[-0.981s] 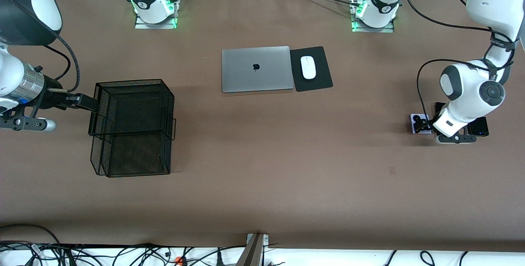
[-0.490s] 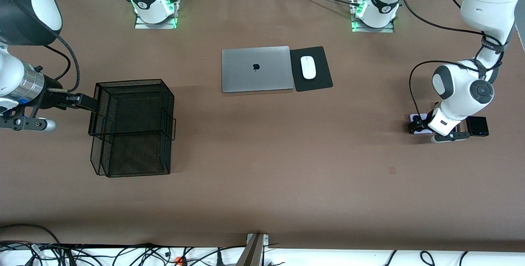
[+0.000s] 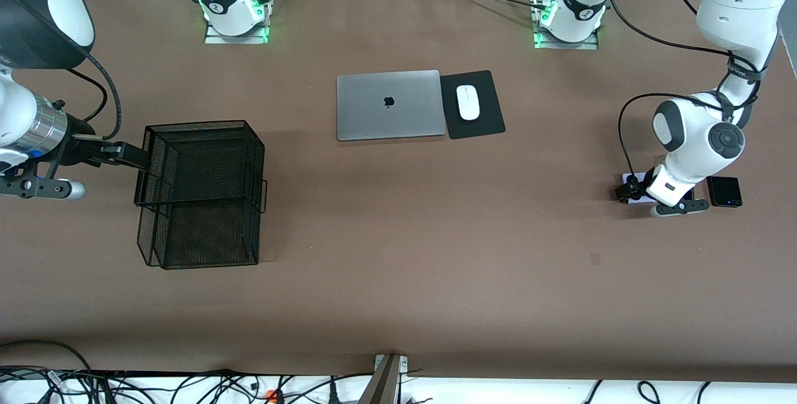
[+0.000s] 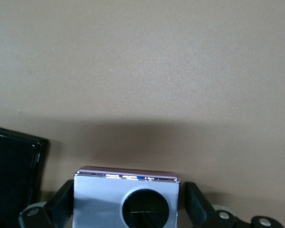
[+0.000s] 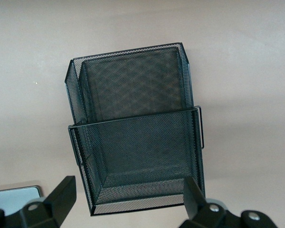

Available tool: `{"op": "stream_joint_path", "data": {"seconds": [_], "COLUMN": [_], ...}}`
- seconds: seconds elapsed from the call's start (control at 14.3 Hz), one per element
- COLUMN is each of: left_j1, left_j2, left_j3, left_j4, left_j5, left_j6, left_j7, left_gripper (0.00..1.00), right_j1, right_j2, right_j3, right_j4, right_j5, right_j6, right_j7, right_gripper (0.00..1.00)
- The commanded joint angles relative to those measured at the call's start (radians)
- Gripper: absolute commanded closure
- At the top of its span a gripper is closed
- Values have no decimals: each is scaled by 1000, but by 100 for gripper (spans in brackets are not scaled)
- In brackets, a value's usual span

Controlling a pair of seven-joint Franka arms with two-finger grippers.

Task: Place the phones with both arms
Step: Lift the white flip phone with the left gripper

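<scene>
Left gripper (image 4: 128,216) low at small squarish lilac-white phone (image 4: 126,199), toward left arm's end of table; fingers (image 4: 57,209) spread wide, straddling phone edges, nothing gripped yet.

Centre, settle, then close squarely; avoid black phone (image 4: 12,178) just beside. Small squarish black phone (image 3: 724,192) near.

Right gripper (image 5: 128,209) fully open, empty, waits beside black wire-mesh basket (image 3: 202,195).

Grey closed laptop (image 3: 390,104): dark apple-shaped logo, probably Apple; no readable text.

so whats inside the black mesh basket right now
Nothing visible: the right wrist view looks into the black mesh basket and shows only bare mesh in both compartments. Its lowest corners are partly hidden by the open right gripper.
</scene>
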State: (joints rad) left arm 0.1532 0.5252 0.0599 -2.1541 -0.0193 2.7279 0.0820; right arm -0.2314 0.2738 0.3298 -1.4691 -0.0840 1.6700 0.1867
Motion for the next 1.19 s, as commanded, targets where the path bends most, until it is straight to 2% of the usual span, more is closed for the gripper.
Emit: {"op": "stream_joint_path", "data": {"seconds": [0.0,0.07,0.14,0.28,0.35,0.63,0.77,0.98,1.12], "left_j1": [5,5,5,6,5,3,-4,-12,-50], "left_j2": [15,19,19,21,21,0,-28,-45,-40], "left_j3": [-6,-6,-6,-6,-6,-5,-5,-8,-8], "left_j4": [-24,-24,-24,-23,-21,-3,63,210,296], "left_j5": [-24,-24,-24,-24,-24,-22,-21,-21,-14], "left_j6": [12,12,12,12,7,-32,-173,-426,-538], "left_j7": [1,1,1,1,1,1,-1,-17,-66], "left_gripper": [36,62,76,95,100,100,100,100,100], "right_j1": [-9,-9,-9,-9,-9,-9,-9,-9,-9], "right_j2": [-21,-21,-21,-21,-21,-21,-21,-21,-21], "right_j3": [9,9,9,9,9,11,12,12,12], "right_j4": [-20,-20,-20,-20,-20,-20,-20,-20,-20], "right_j5": [6,6,6,6,6,6,6,6,6], "right_j6": [-4,-4,-3,-3,-3,-3,-3,-3,-3], "right_j7": [11,11,13,11,11,13,13,13,13], "right_gripper": [0,0,0,0,0,0,0,0,0]}}
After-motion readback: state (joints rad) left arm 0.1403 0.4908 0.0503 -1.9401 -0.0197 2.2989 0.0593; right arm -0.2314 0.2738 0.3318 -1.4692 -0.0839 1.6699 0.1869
